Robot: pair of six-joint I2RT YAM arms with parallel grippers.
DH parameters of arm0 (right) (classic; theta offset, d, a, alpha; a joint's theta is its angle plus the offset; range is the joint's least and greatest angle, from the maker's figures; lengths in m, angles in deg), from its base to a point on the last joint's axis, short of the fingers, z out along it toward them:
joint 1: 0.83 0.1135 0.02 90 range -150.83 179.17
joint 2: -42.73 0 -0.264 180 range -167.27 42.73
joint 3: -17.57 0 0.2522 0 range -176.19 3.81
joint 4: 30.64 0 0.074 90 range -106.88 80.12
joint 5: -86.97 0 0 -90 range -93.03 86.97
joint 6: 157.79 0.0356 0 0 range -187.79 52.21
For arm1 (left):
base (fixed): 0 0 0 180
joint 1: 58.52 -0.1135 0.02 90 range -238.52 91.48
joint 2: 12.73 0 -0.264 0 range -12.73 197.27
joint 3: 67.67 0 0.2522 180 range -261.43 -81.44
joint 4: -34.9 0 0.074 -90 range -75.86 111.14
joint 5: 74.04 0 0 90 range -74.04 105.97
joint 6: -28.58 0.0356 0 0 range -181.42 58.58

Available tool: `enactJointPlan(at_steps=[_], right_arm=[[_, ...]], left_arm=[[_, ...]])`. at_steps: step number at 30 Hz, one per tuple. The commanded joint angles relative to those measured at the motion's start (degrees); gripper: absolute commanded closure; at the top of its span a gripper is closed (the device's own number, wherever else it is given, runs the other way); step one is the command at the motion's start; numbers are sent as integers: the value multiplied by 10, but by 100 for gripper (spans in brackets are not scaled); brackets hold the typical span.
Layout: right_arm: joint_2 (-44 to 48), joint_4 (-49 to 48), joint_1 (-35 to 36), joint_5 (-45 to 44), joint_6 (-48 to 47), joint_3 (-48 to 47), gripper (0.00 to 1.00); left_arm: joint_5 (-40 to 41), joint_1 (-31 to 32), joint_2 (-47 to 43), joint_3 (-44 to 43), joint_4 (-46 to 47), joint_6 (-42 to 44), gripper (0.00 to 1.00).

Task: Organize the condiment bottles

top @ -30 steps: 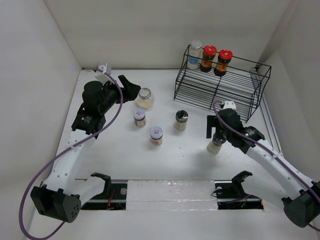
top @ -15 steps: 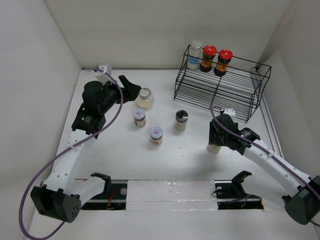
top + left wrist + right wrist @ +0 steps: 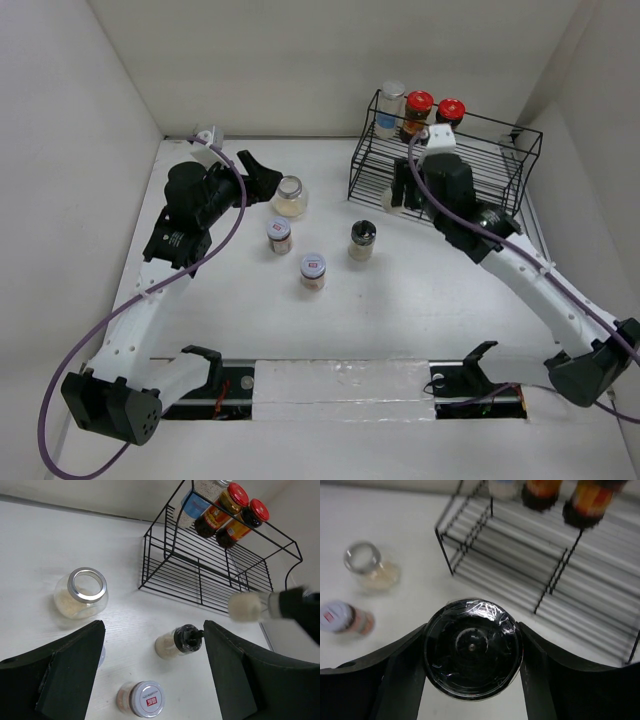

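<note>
A white table (image 3: 240, 330) boxed in by plain white walls fills the top view. At its far right stands a black wire two-tier rack (image 3: 372, 160). Its upper tier carries a blue-labelled clear jar (image 3: 390, 110), a red-capped dark-sauce bottle (image 3: 417, 115) and a second red-capped bottle (image 3: 450, 110). The right gripper (image 3: 400, 195) hangs at the rack's left front, its load mostly hidden. The left gripper (image 3: 262, 172) hovers spread and empty just beside a wide silver-rimmed glass jar (image 3: 290, 195). Three more jars stand loose mid-table: a white-lidded jar (image 3: 279, 235), another white-lidded jar (image 3: 313, 270) and a black-capped shaker jar (image 3: 362, 240).

From the left wrist, the right gripper's load shows as a blurred pale beige jar (image 3: 245, 606), carried in the air before the rack's lower tier.

The right wrist view confirms the grip. Both fingers are clamped on that jar's dark round cap, with the rack's bars just ahead.

By my count three bottles are shelved, one is on its way, and four wait on the table, so the job looks under half done.
</note>
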Motion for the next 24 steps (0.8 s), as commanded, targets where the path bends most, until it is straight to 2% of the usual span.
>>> enactJointPlan(at_steps=[1,3,6,11,15,18,24], right_arm=[[-15,-135,-30,-13,-90,-123,36],[-34,-145,-65,10,-114,-157,36],[-63,-151,-187,64,-119,-221,36],[-152,-95,-301,137,-126,-352,36],[-217,-65,-359,164,-131,-431,36],[-254,-65,-396,213,-131,-447,36],[-341,-35,-414,255,-131,-545,36]], left_arm=[[-4,-3,-5,4,21,-4,24],[-4,-3,-11,4,21,-4,24],[-4,-3,-11,4,21,-4,24],[-4,-3,-11,4,21,-4,24],[-4,-3,-11,4,21,-4,24],[-4,-3,-11,4,21,-4,24],[-4,-3,0,4,21,-4,24]])
